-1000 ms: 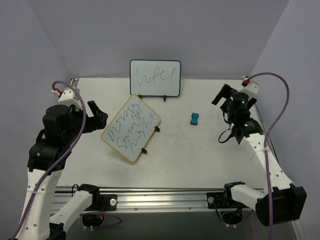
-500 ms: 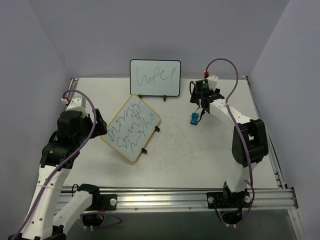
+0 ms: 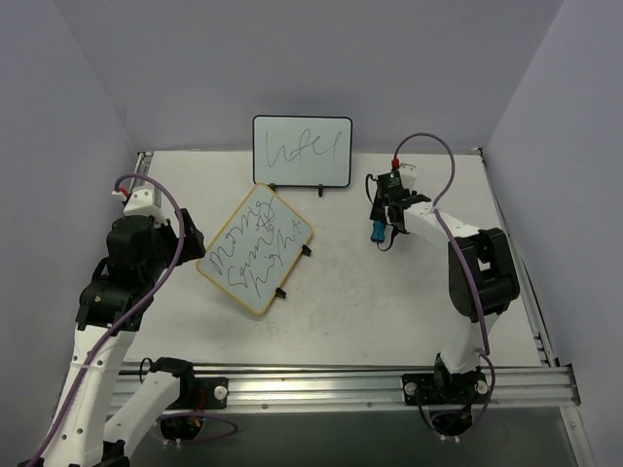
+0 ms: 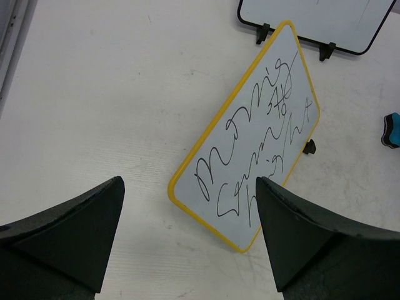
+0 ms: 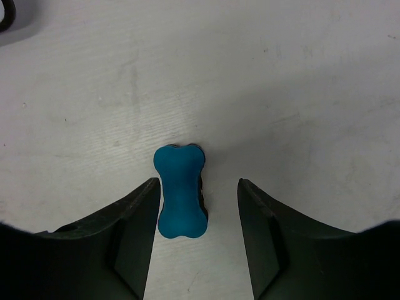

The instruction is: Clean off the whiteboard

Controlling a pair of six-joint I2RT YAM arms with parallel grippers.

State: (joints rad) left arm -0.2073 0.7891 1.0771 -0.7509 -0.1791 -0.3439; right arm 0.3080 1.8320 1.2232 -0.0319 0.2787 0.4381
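Observation:
The whiteboard (image 3: 255, 249) lies flat left of centre, turned at an angle, with a tan-yellow frame and dark scribbles all over it; the left wrist view shows the whiteboard (image 4: 256, 144) just ahead. My left gripper (image 3: 181, 230) hovers open at its left edge, and its wide-apart jaws (image 4: 187, 182) hold nothing. A small blue bone-shaped eraser (image 3: 378, 232) rests on the table right of centre. My right gripper (image 5: 197, 182) is still above the eraser (image 5: 180, 190): neither finger (image 5: 134, 219) touches it and a gap shows on its right side.
A black-framed board (image 3: 302, 151) with one scribble line stands upright at the back of the table, on black feet. Purple walls close in the back and both sides. A metal rail (image 3: 331, 384) runs along the near edge.
My right arm swung from the right side to the eraser, came down over it, and its jaws narrowed partway. My left arm came down slightly, its jaws unchanged.

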